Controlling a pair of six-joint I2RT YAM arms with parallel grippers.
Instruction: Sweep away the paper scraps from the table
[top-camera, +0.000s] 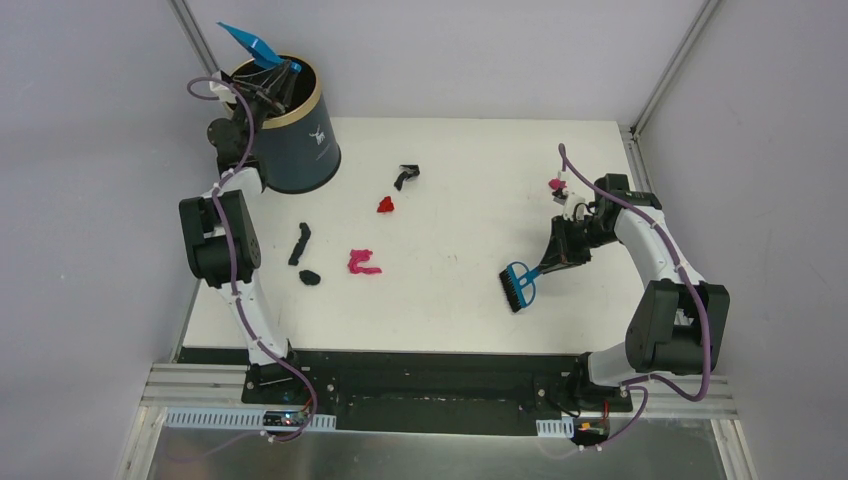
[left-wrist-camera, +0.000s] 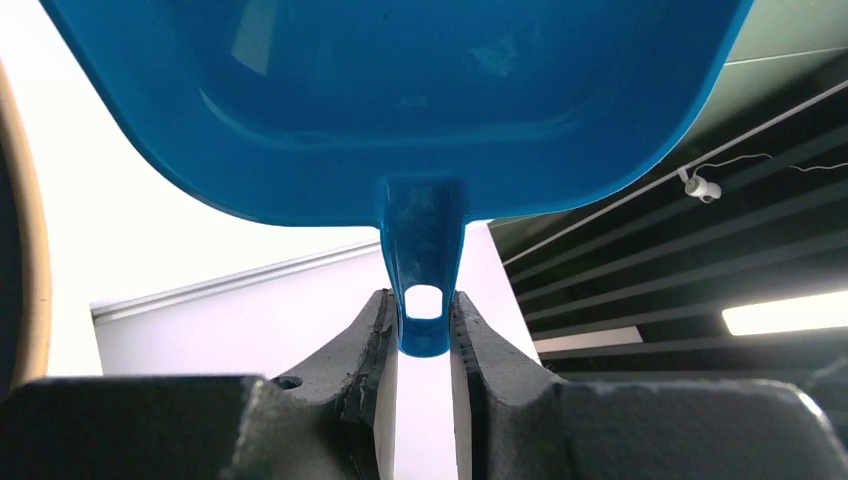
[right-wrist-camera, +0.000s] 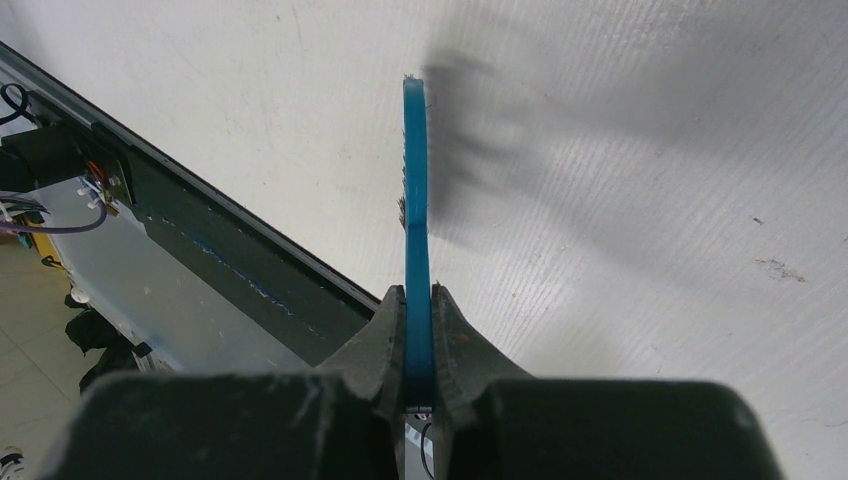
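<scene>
Several paper scraps lie on the white table (top-camera: 470, 240): a black one (top-camera: 406, 175), a red one (top-camera: 386, 204), a pink one (top-camera: 362, 262), a dark strip (top-camera: 300, 243), a dark lump (top-camera: 310, 277) and a magenta bit (top-camera: 556, 184) beside the right arm. My left gripper (top-camera: 283, 74) is shut on the handle (left-wrist-camera: 425, 270) of the blue dustpan (top-camera: 250, 42), held tilted above the bin. My right gripper (top-camera: 556, 260) is shut on the blue brush handle (right-wrist-camera: 416, 200); the brush head (top-camera: 518, 286) rests low at the table's right front. No scraps show in either wrist view.
A dark blue gold-rimmed bin (top-camera: 295, 140) stands at the table's back left corner, under the left wrist. Grey walls close in the table on three sides. The black front edge (top-camera: 420, 360) runs along the near side, also seen as a dark strip (right-wrist-camera: 250, 270).
</scene>
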